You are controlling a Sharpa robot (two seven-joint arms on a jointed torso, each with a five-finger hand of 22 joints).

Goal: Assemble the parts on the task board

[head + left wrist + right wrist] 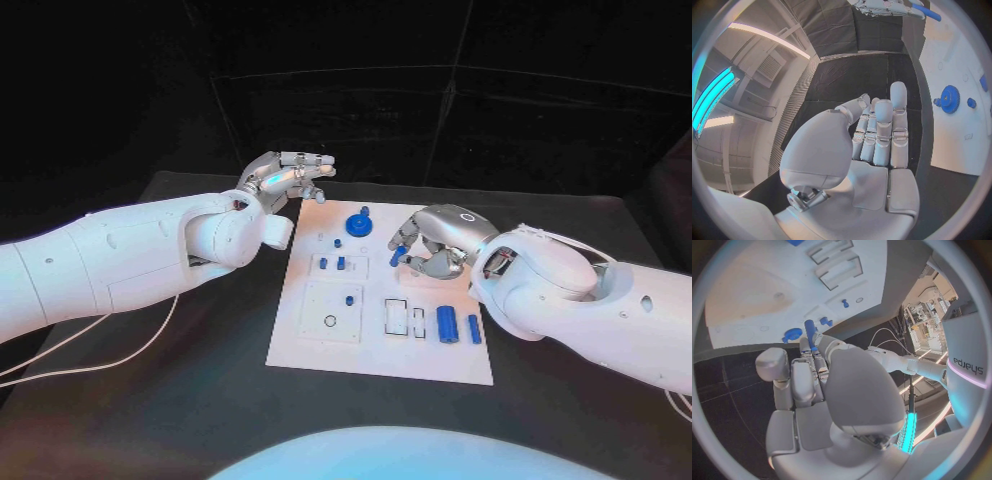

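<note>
Currently, on my remote feed, the black table (pixel 173 400) is carrying the white task board (pixel 378 352), with a blue gear (pixel 359 224) standing near its far edge and two blue cylinders (pixel 459 326) lying near its right edge. My left robot hand (pixel 286 178) is hovering empty beyond the board's far left corner, fingers extended. My right robot hand (pixel 430 243) is pinching a small blue peg (pixel 397 256) above the board.

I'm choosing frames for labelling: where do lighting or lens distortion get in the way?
Head view: dark room, the white task board brightly lit. Left wrist view: fisheye curves the board edge; cyan lamp glare beside the left hand. Right wrist view: the right hand hides much of the blue cylindrical part it holds.
</note>
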